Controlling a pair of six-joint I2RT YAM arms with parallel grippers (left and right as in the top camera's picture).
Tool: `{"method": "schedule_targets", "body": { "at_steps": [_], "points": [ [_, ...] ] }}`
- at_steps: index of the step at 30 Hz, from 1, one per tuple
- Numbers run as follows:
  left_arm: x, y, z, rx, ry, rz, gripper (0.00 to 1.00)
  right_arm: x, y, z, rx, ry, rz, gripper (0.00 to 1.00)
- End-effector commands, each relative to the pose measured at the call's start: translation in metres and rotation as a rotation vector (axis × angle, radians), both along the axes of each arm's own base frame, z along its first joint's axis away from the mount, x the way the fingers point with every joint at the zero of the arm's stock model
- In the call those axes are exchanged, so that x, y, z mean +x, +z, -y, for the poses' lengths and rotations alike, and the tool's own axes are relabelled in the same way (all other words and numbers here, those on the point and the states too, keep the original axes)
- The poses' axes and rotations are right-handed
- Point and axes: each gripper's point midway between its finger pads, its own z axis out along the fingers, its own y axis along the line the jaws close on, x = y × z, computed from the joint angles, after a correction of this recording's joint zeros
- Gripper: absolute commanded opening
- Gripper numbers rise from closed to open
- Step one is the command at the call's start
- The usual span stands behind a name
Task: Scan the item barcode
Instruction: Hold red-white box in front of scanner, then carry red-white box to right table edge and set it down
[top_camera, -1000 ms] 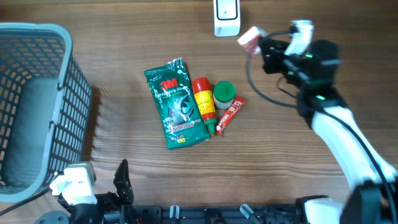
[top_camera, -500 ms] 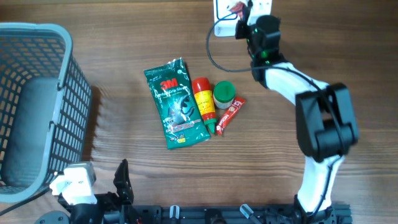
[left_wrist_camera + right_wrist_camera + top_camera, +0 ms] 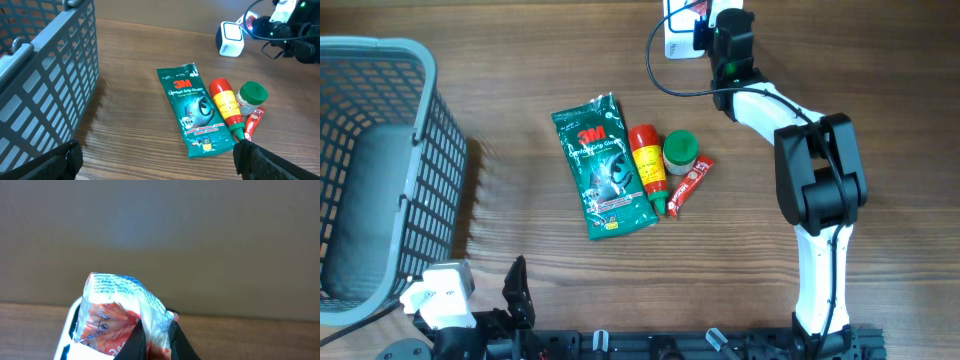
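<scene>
At the far edge of the counter (image 3: 910,120), the right tool (image 3: 156,336) is pinching a red-and-white packet (image 3: 117,312), jaws pressed together on its lower corner. The packet's long axis is running straight out beyond the fingertips, and the packet is hanging just beside the white scanner (image 3: 676,42); contact cannot be told. The left tool (image 3: 157,162) is hanging spread wide and empty at the near edge, well apart. The right arm is the nearer one; the barcode probably needs turning toward the scanner face
</scene>
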Motion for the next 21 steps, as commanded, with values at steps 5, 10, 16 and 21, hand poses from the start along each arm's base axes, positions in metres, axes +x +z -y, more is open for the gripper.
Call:
{"method": "schedule_targets", "body": {
  "at_steps": [5, 10, 16, 21],
  "points": [
    [-0.001, 0.002, 0.002, -0.016, 0.0, 0.011, 1.0, -0.023, 0.101, 0.025, -0.014, -0.05, 0.013, 0.04],
    [-0.001, 0.002, 0.002, -0.016, 0.0, 0.011, 1.0, -0.053, 0.124, 0.112, -0.07, -0.239, -0.114, 0.04],
    [-0.001, 0.002, 0.002, -0.016, 0.0, 0.011, 1.0, -0.123, 0.076, 0.282, -0.121, -0.581, -0.447, 0.04],
    [-0.001, 0.002, 0.002, -0.016, 0.0, 0.011, 1.0, -0.181, 0.033, 0.4, 0.065, -0.776, -0.578, 0.04]
  ]
}}
